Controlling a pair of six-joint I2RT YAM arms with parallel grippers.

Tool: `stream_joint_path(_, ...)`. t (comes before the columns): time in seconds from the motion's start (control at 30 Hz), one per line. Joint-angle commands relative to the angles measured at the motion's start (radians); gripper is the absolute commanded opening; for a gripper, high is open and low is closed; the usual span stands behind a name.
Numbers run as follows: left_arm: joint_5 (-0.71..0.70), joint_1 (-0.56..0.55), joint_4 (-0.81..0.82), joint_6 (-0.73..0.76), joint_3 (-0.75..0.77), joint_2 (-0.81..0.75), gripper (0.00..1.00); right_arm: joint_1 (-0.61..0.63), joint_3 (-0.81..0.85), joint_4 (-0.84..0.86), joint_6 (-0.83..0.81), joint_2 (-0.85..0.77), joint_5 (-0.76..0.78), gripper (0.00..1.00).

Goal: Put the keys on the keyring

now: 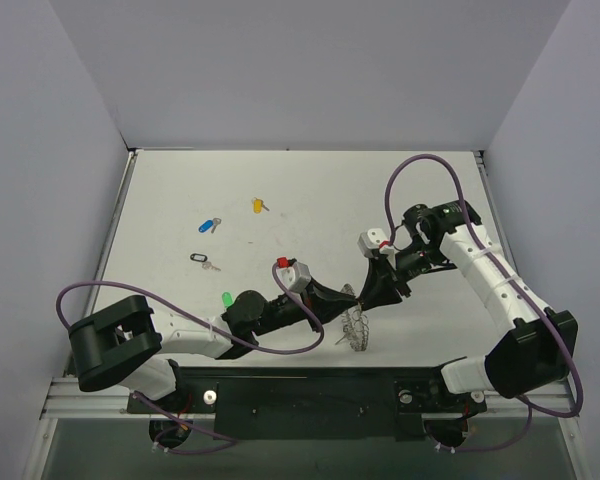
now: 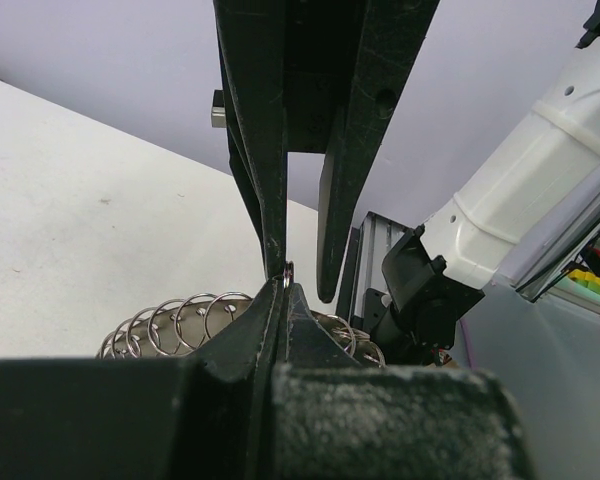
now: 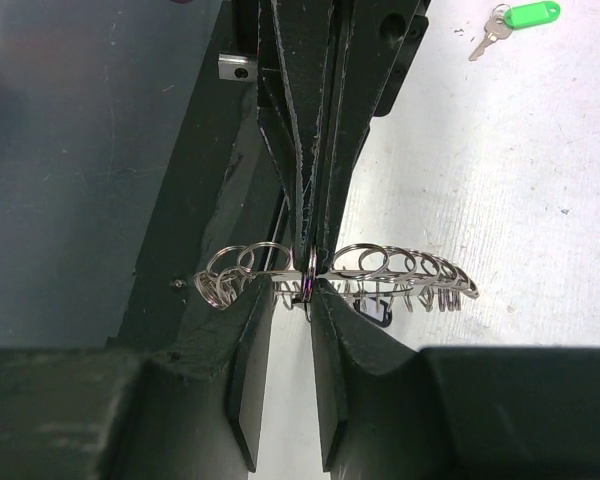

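The keyring (image 1: 357,330), a lacy silver ring of wire loops, hangs well above the table between both grippers. My left gripper (image 1: 347,298) (image 2: 283,285) is shut on one of its small loops; more loops (image 2: 180,318) fan out to the left. My right gripper (image 1: 364,300) (image 3: 308,285) faces it, its jaws narrowly parted around the same part of the keyring (image 3: 400,268), with a gap still showing. A black key cap (image 3: 372,313) shows just beneath the ring. On the table lie keys with blue (image 1: 210,225), yellow (image 1: 259,205), black (image 1: 204,260) and green (image 1: 227,299) (image 3: 520,18) caps.
White walls close in the table (image 1: 430,200) on the left, back and right. A metal rail (image 1: 300,400) runs along the near edge between the arm bases. Purple cables (image 1: 410,165) loop above both arms. The right arm's white link (image 2: 520,180) is close to the left wrist.
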Motion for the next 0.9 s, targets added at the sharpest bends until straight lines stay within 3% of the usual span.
stream_joint_path(0.0,-0.021,0.003,0.355,0.001,0.042,-0.032,0.00,0.001,-0.012,-0.131,-0.029,0.008,-0.047,0.19)
stream_joint_path(0.33,-0.022,0.003,0.362,0.000,0.039,-0.030,0.00,0.002,-0.011,-0.131,-0.028,0.008,-0.049,0.18)
stream_joint_path(0.53,-0.022,0.003,0.365,-0.002,0.039,-0.029,0.00,0.008,-0.006,-0.130,-0.020,0.011,-0.046,0.00)
stream_joint_path(0.6,-0.025,0.003,0.365,-0.002,0.037,-0.024,0.00,0.008,-0.005,-0.128,-0.016,0.007,-0.037,0.00)
stream_joint_path(0.8,-0.017,0.005,0.280,-0.015,0.036,-0.043,0.00,0.008,0.020,-0.069,0.147,-0.009,0.048,0.00)
stream_joint_path(0.87,-0.007,0.006,0.178,-0.009,0.039,-0.084,0.19,0.008,0.027,-0.055,0.184,-0.015,0.093,0.00)
